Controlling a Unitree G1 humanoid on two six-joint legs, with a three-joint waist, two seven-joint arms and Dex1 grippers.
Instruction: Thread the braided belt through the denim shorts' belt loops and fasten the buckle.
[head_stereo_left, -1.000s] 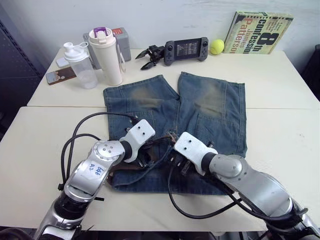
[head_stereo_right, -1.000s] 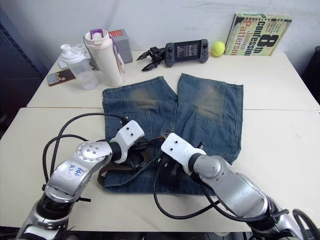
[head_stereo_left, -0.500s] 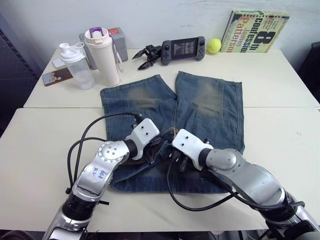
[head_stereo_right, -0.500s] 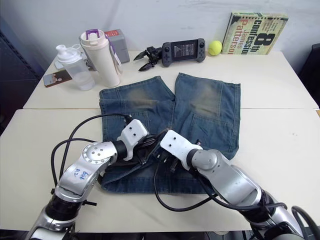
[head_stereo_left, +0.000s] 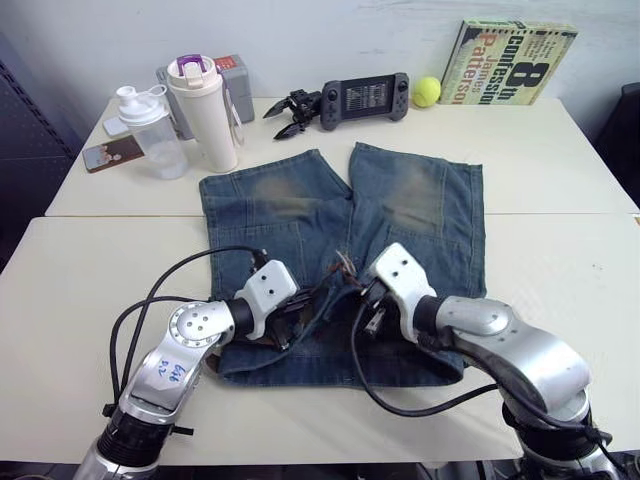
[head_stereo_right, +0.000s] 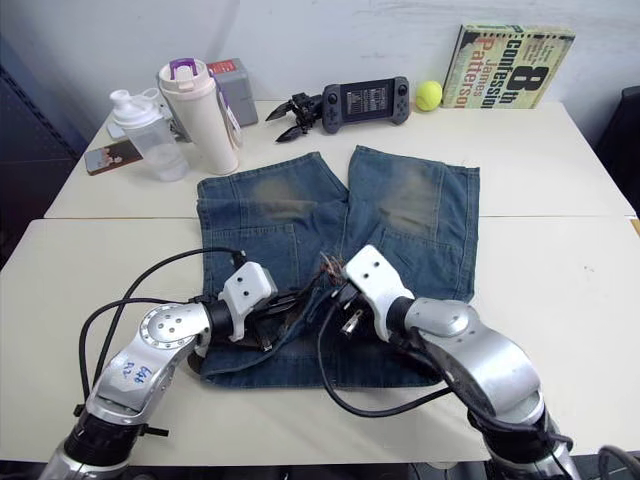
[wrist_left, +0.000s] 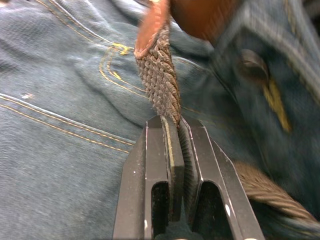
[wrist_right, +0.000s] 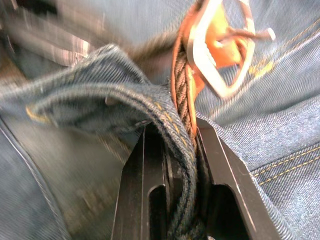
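The denim shorts (head_stereo_left: 420, 210) lie flat across the near and far tables, with the waistband towards me. My left gripper (wrist_left: 172, 122) is shut on the braided belt (wrist_left: 159, 85) just behind its tan leather tip, over the left half of the waistband (head_stereo_left: 300, 322). My right gripper (wrist_right: 172, 132) is shut on the belt (wrist_right: 184, 100) together with a raised fold of waistband denim. The buckle (wrist_right: 220, 55) sits just beyond its fingertips, near the middle of the waistband (head_stereo_left: 352, 290). A metal button (wrist_left: 272, 95) shows blurred beside the left gripper's strap.
On the far table stand two shaker bottles (head_stereo_left: 205, 110), a phone (head_stereo_left: 108, 152), a grey box, a black clip (head_stereo_left: 290, 108), a game console (head_stereo_left: 365, 96), a tennis ball (head_stereo_left: 428, 91) and a book (head_stereo_left: 515, 62). Black cables (head_stereo_left: 400, 395) loop over the near table edge.
The left gripper has turned a little in place with the belt end. The right gripper has turned a little with the buckle end, and the two stand about as far apart as before.
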